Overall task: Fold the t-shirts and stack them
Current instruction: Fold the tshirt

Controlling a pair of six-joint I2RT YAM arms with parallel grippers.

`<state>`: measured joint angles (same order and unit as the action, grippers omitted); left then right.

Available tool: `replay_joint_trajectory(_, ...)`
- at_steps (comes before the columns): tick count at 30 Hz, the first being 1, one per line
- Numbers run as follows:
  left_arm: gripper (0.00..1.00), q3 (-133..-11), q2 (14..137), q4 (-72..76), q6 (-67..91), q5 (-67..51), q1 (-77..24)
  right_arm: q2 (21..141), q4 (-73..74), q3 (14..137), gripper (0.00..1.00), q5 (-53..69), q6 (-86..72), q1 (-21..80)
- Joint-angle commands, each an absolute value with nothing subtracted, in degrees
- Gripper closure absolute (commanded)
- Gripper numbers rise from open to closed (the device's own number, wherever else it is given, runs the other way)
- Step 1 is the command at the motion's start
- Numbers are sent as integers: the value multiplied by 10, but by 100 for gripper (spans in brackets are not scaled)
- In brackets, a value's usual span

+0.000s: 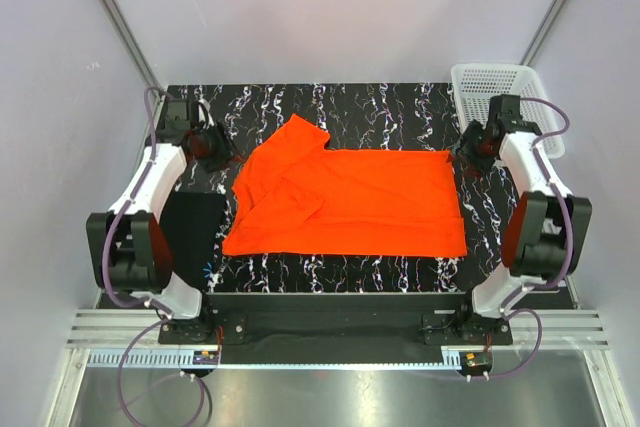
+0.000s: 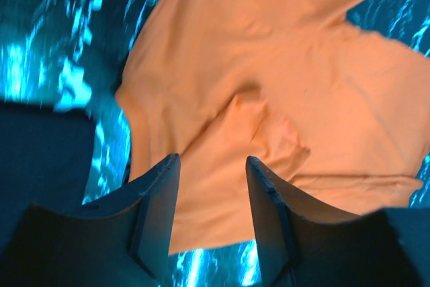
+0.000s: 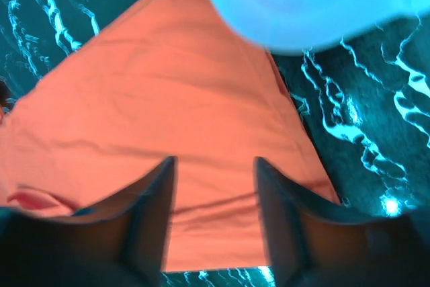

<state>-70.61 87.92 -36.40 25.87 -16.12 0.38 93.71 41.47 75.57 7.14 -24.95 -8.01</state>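
Folded black t-shirt (image 1: 190, 229) lies at the left edge of the marbled mat (image 1: 400, 102), beside the left arm. Left gripper (image 2: 211, 166), fingers parted and holding nothing, hangs over the rumpled sleeve end of the orange-red t-shirt (image 1: 350, 202), which is spread across the mat's centre. Right gripper (image 3: 215, 166), fingers likewise apart and empty, hangs over the shirt's flat right edge. White mesh basket (image 1: 500, 82) stands at far right.
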Motion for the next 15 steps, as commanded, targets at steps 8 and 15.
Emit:
replay_joint_trajectory(8, 58, -859, 1034, -297, 234, -187, 3, 1075, 388, 915, 57, -68, -320, -4)
replay_joint_trajectory(15, 51, -933, 1122, -297, 165, -202, 3, 1181, 447, 998, 53, -151, -482, 50)
